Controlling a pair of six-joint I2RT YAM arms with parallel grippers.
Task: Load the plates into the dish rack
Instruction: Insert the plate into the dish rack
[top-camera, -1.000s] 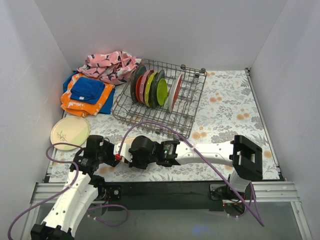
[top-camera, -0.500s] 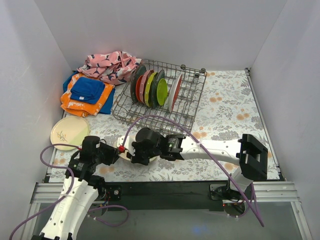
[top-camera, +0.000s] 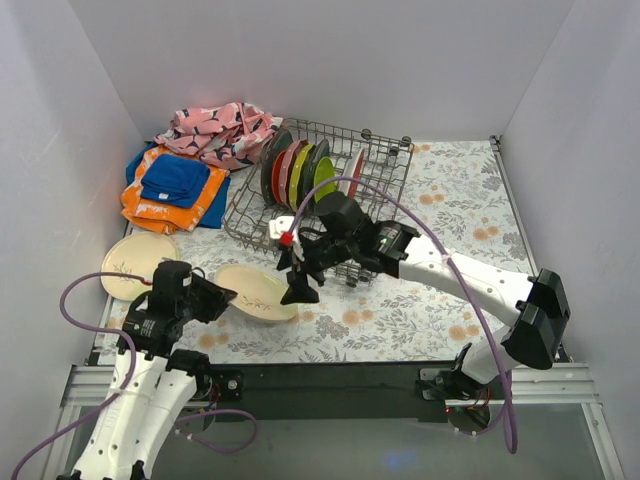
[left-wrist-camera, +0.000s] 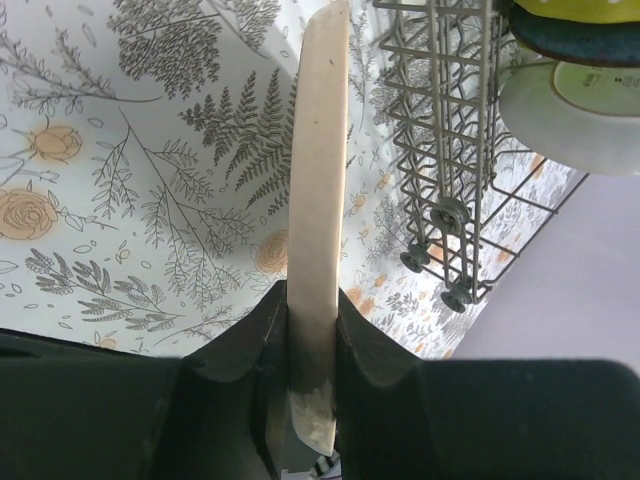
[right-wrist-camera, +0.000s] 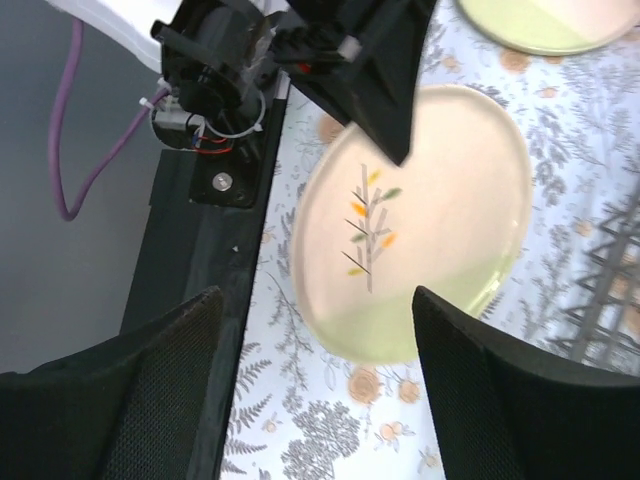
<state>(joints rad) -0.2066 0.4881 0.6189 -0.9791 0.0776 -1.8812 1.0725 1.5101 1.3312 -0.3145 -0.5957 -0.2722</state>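
A cream plate with a sprig is tilted just above the table, and my left gripper is shut on its left rim. The left wrist view shows that plate edge-on, clamped between the jaws of the left gripper. My right gripper hovers open above the plate's right side, clear of it. From the right wrist the plate lies below the open right gripper. The dish rack holds several upright plates. A second cream plate lies flat at the left.
Folded orange and blue cloths and a pink patterned cloth lie left of the rack at the back. White walls close in the left, back and right sides. A purple cable arcs over the right arm.
The right gripper opened, let go of the cream plate and rose back toward the rack. The left gripper shut on the plate's rim and now holds it alone.
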